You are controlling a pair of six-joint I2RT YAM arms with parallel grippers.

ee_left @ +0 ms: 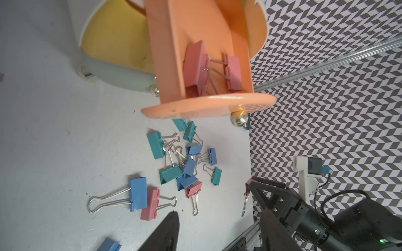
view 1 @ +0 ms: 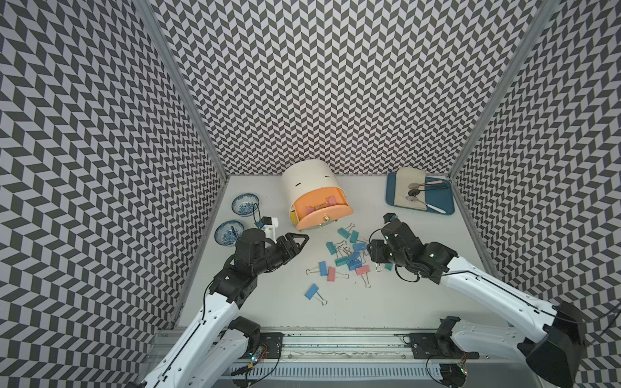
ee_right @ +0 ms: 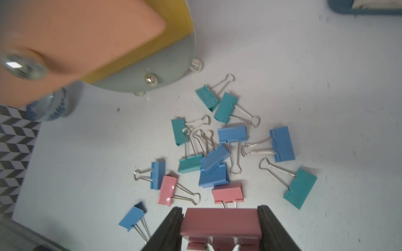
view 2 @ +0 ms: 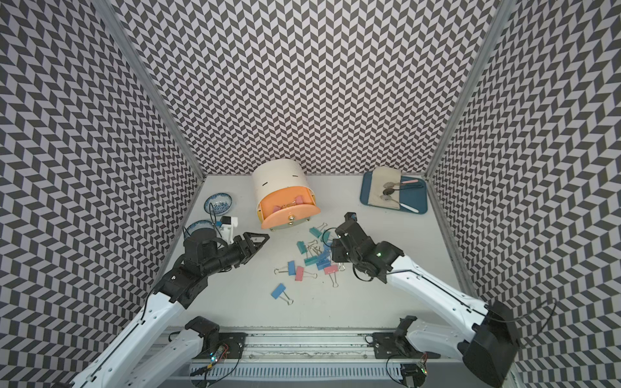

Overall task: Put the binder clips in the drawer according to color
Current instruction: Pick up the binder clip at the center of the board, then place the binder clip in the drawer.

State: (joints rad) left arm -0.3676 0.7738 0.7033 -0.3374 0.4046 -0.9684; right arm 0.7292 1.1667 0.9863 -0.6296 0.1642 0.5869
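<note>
those binder clips (view 1: 349, 257) piled near-right of the open salmon drawer (view 1: 322, 220) look light, stiff and slick, so I'd pinch the flat body, like the right gripper (ee_right: 220, 209) clamping a pink clip (ee_right: 220, 223), while the left gripper (view 1: 299, 242) sits open, empty.

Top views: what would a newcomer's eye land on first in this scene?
First the cream cabinet at the back of the table, its salmon top drawer pulled out with pink clips inside. In front of it lies a scatter of blue, teal and pink clips. In the right wrist view, the right gripper is clamped on one pink clip.
</note>
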